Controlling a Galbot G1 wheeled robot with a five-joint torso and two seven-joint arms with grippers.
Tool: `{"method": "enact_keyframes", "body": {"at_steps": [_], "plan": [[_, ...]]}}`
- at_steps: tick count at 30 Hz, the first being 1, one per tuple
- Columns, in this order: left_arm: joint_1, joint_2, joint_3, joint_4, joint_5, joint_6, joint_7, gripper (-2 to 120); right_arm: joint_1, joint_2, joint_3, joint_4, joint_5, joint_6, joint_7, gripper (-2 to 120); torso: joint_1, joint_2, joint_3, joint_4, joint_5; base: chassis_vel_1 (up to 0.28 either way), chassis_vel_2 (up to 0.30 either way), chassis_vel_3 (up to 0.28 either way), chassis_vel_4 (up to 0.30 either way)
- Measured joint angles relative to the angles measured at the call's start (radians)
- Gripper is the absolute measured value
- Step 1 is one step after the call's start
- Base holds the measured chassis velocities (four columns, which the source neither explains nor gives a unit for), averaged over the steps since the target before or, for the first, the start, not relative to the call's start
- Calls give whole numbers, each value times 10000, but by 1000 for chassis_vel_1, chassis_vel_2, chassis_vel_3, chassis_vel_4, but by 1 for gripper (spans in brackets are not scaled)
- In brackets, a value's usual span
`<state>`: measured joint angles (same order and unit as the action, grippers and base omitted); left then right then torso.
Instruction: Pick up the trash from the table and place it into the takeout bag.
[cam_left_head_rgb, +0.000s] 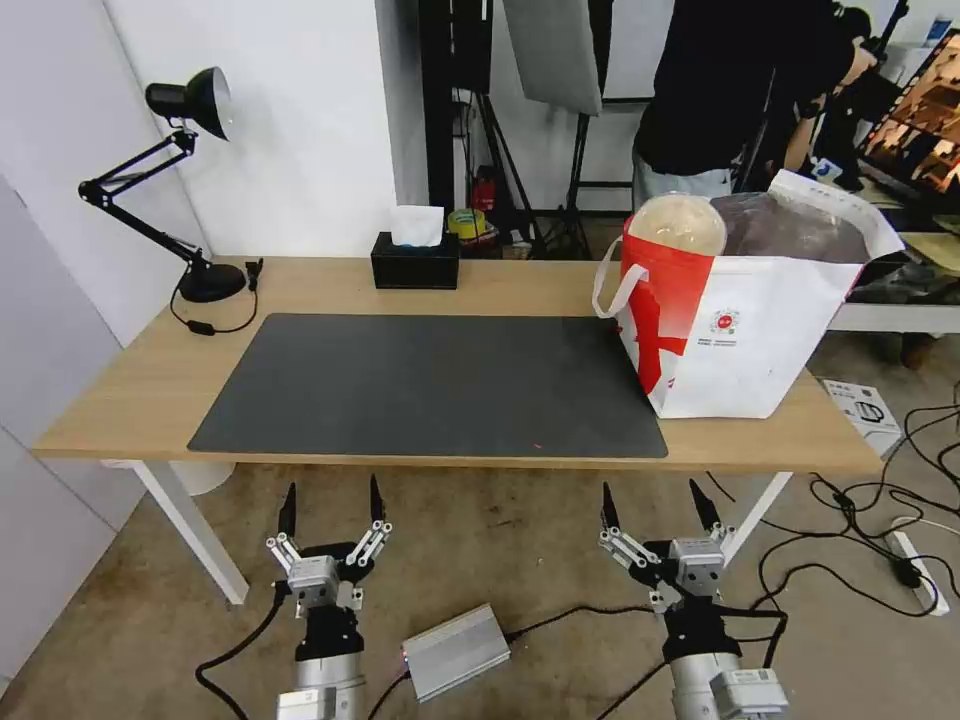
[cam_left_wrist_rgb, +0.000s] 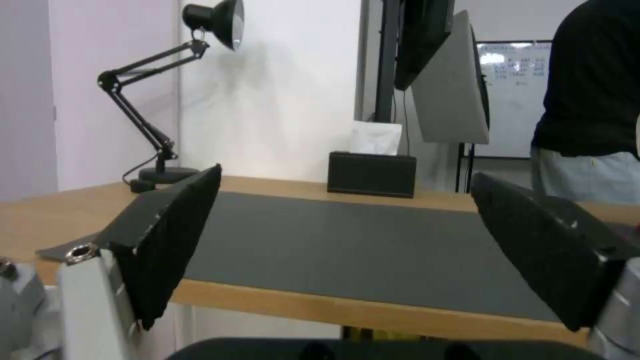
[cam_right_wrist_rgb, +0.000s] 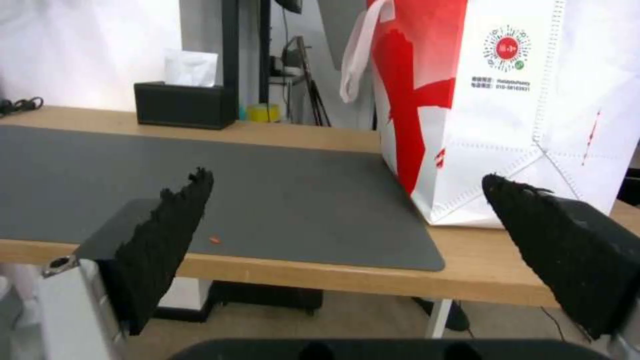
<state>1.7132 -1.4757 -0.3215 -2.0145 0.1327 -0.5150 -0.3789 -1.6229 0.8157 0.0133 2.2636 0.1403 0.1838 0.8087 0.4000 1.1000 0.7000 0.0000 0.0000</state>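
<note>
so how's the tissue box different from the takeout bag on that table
The tissue box is small, black and low; the takeout bag is large, tall, white and red. The box stands at the table's far edge, off the mat; the bag stands at the right end, beside the mat. A white tissue sticks out of the box; a beige lidded bowl shows at the bag's open top. Both stand upright.

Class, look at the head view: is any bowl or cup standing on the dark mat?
No. The mat bears no bowl or cup.
</note>
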Motion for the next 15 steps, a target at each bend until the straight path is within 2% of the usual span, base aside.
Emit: {"method": "enact_keyframes", "body": {"at_steps": [15], "plan": [[-2, 8, 11, -16, -20, 35, -2, 100, 1, 0, 0, 0, 0, 0, 0, 100, 0, 0, 0, 0, 0, 0, 0, 0, 0]]}}
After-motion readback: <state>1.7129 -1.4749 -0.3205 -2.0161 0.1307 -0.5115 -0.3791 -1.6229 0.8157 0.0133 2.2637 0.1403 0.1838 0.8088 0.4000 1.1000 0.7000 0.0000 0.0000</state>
